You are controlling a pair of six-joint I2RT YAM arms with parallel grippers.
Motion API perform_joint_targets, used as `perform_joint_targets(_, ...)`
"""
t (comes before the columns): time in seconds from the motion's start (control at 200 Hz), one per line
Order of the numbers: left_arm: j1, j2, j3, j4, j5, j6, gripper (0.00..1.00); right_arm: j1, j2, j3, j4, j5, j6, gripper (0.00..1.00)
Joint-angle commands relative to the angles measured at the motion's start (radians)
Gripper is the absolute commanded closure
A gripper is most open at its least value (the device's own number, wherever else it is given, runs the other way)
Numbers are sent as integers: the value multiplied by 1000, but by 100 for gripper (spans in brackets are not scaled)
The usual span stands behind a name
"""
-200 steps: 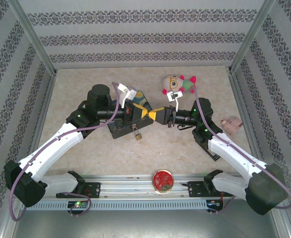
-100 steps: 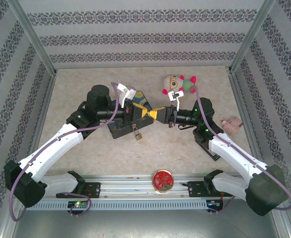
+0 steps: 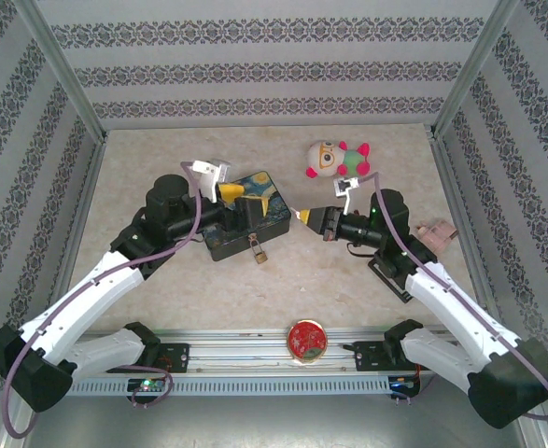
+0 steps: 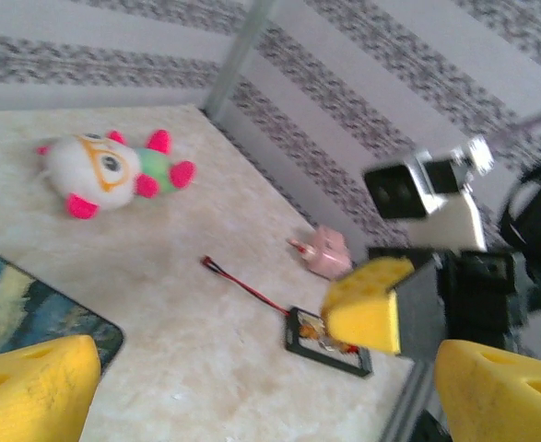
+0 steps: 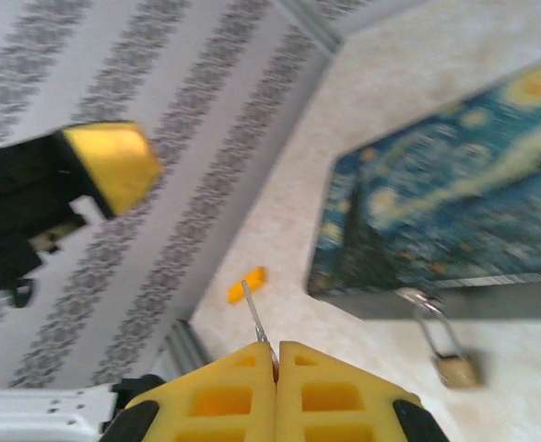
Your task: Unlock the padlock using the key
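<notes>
Padlock (image 3: 261, 252) hangs off the painted tin's (image 3: 266, 193) near edge in the top view. The left gripper (image 3: 233, 203) gapes over the tin's middle, and the right gripper (image 3: 303, 217) sits just right of it.

Left wrist: fingers (image 4: 30, 387) spread, holding nothing.

Right wrist: pads (image 5: 242, 387) clenched on the key (image 5: 254, 318). To insert it well, steady the padlock first and line the blade up with the keyhole.

1. Long white shells on left arm (image 3: 96, 289) and right arm (image 3: 451, 303), black housings at joints and bases.
2. Yellow pads (image 5: 224, 391) with square pockets on right gripper (image 5: 277, 354); same yellow on left gripper (image 4: 265, 396).
3. Purple-grey cable (image 3: 8, 411) looped along each arm.
4. Small white camera block (image 3: 210, 170) at each wrist.
</notes>
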Motion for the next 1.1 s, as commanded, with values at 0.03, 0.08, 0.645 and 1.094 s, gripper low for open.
perform_joint_targets(0.03,-99,18,-30,-33,-363,-79,6,11,-49,58,-315,213,-87,100)
perform_joint_targets(0.08,-153,40,-35,-85,-498,-104,6,21,-60,62,-370,261,-97,100)
perform_joint_targets(0.645,-368,433,-82,-242,-896,-574,4,70,21,-79,-410,388,-103,100)
perform_joint_targets(1.094,-368,662,-4,-238,-931,-647,20,36,108,-105,-336,373,-126,100)
